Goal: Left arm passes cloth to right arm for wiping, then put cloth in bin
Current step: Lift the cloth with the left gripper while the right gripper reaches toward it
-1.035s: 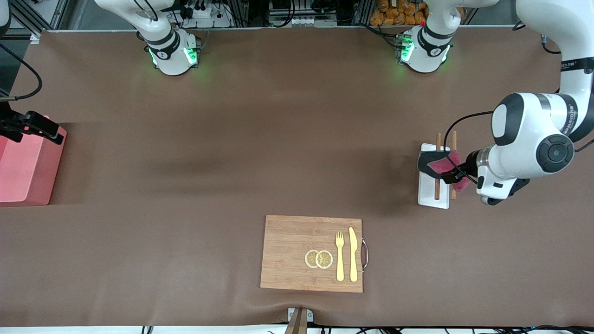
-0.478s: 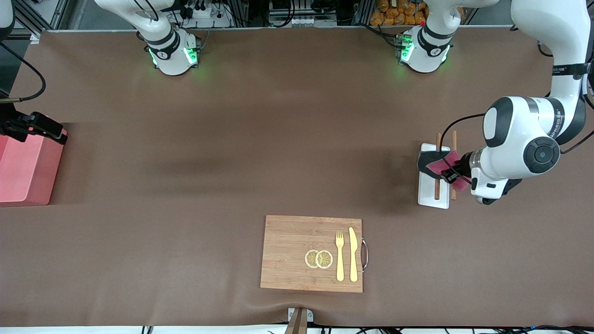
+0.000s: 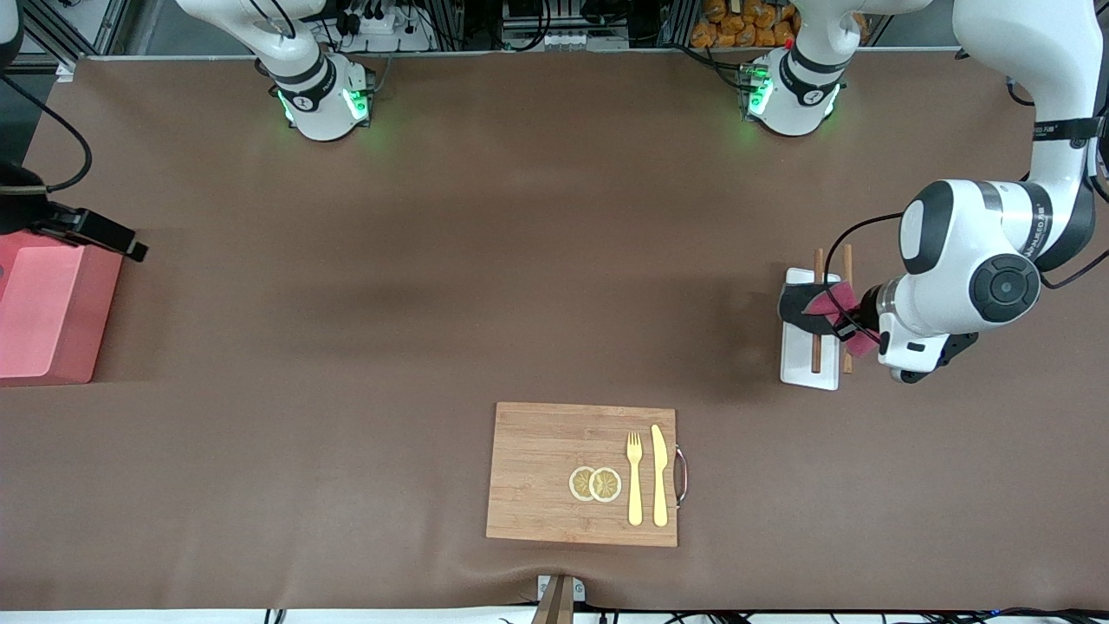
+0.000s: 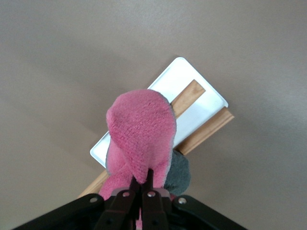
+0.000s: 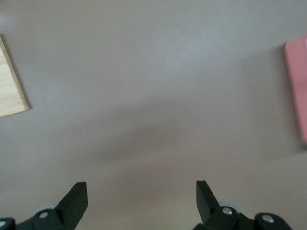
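My left gripper [image 3: 839,327] has just shut on the cloth [image 3: 825,301], which still rests on the wooden bars over the white tray [image 3: 797,366]. In the left wrist view the cloth [image 4: 141,129] lies on the bars, pinched by the closed gripper [image 4: 143,176], magenta face up, with a dark grey fold beside it. My right gripper [image 3: 114,241] hovers by the edge of the pink bin [image 3: 43,321] at the right arm's end of the table. In the right wrist view the gripper [image 5: 140,184] is open and empty over bare table, with the bin [image 5: 297,86] at the frame's edge.
Two wooden bars stand above the white tray, also visible under the cloth [image 4: 211,129]. A wooden cutting board [image 3: 537,468] near the front camera holds two lemon slices [image 3: 595,484], a yellow fork [image 3: 634,477] and a knife [image 3: 659,477].
My right gripper has moved off the bin's edge toward the table's middle. My left arm has shifted slightly, and its gripper, open before, has just closed on the cloth.
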Robot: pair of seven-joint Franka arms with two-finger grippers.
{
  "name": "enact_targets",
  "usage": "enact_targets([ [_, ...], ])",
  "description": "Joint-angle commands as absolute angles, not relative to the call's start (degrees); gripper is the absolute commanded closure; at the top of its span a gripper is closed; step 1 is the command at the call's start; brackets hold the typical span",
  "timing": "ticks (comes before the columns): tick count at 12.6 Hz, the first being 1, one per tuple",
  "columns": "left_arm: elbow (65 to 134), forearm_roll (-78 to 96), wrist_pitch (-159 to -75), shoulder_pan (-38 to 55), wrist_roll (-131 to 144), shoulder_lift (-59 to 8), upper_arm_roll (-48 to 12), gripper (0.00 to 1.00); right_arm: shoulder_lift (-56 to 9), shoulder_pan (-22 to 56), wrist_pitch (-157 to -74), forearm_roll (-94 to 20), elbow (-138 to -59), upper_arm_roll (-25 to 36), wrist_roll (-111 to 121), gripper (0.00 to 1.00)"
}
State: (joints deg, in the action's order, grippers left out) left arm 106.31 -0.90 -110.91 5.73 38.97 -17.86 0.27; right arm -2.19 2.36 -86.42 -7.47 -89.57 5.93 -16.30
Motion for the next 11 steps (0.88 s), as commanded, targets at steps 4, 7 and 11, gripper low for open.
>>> enact_targets([
  [4, 103.2, -2.5, -105.1, 5.8, 40.6, -10.5, -3.5, 1.00, -2.2, 10.9, -82.8, -12.0, -88.5, 4.3, -47.0, 0.00],
  [7, 97.5, -1.6, -100.9, 5.8, 45.3, -9.7, -10.6, 1.00, -3.2, 13.4, -82.8, -20.0, -88.6, 3.6, -62.9, 0.00],
  [11, 92.6, 6.0, -101.2, 6.6, 49.2, -12.2, -20.5, 1.00, -7.3, 17.5, -83.6, -28.6, -88.5, 3.6, -78.7, 0.00],
])
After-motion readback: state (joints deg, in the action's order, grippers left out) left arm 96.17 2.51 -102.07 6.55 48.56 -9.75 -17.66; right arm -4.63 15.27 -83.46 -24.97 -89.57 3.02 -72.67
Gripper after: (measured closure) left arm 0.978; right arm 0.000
